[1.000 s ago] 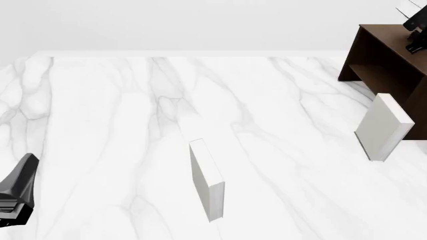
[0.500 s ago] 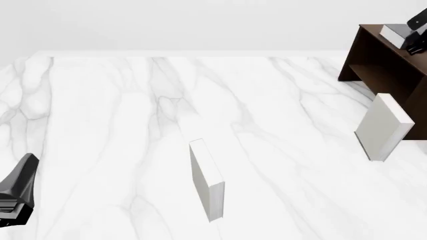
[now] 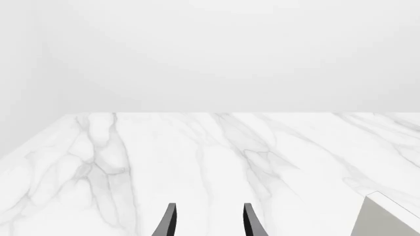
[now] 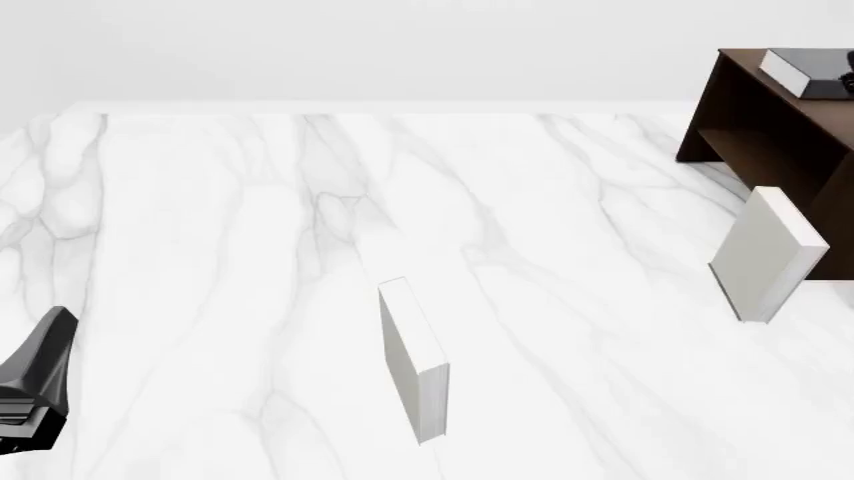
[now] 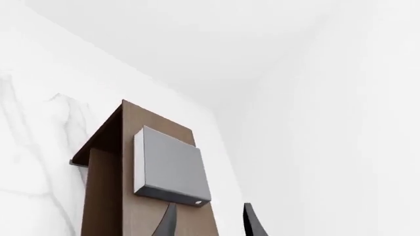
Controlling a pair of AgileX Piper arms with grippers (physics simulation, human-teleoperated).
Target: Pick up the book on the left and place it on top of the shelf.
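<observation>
The book (image 4: 802, 71) lies flat on top of the dark brown shelf (image 4: 761, 125) at the far right. In the right wrist view the book (image 5: 169, 164) shows a grey face and a dark spine with a small white dot, resting on the shelf (image 5: 105, 196). My right gripper (image 5: 210, 223) is open and empty, just behind the book's spine edge; in the front view only a dark sliver of it shows at the right edge. My left gripper (image 3: 210, 223) is open and empty, low over the table; its arm (image 4: 34, 385) is at the near left.
Two pale grey-white books stand on the marble table: one near the middle front (image 4: 414, 360), one leaning by the shelf's front (image 4: 767, 255). A corner of the middle one shows in the left wrist view (image 3: 387, 219). The table's far edge meets a white wall.
The right gripper held the book above the shelf, set it flat on the shelf top, let go and drew back to the right. The left arm has not moved.
</observation>
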